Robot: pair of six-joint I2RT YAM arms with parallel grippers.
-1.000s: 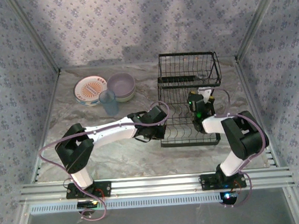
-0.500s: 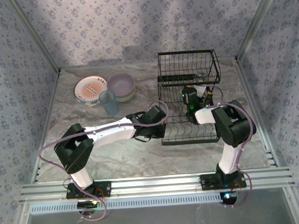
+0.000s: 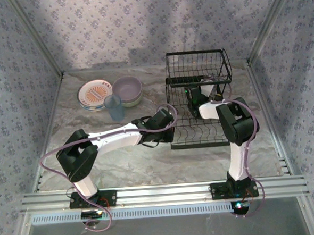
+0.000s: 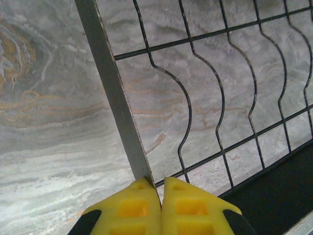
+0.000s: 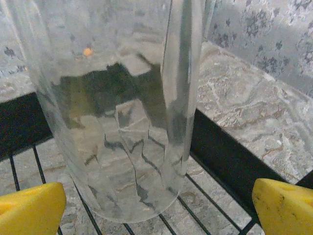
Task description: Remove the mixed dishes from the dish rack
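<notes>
One clear wavy cup (image 5: 117,107) stands in dish rack (image 5: 220,166) inside spread right end effector (image 5: 156,203); left end effector (image 4: 161,190) clamps its frame.

My left arm (image 3: 110,135) reaches low across to the right, elbow bent near its base. My left gripper (image 4: 161,196) is closed, its yellow pads (image 4: 129,208) pressed flat together. My right arm (image 3: 234,150) stands tall from its base and folds forward at the elbow. My right gripper (image 5: 156,208) gapes wide, a yellow fingertip (image 5: 29,210) far out on each side.
</notes>
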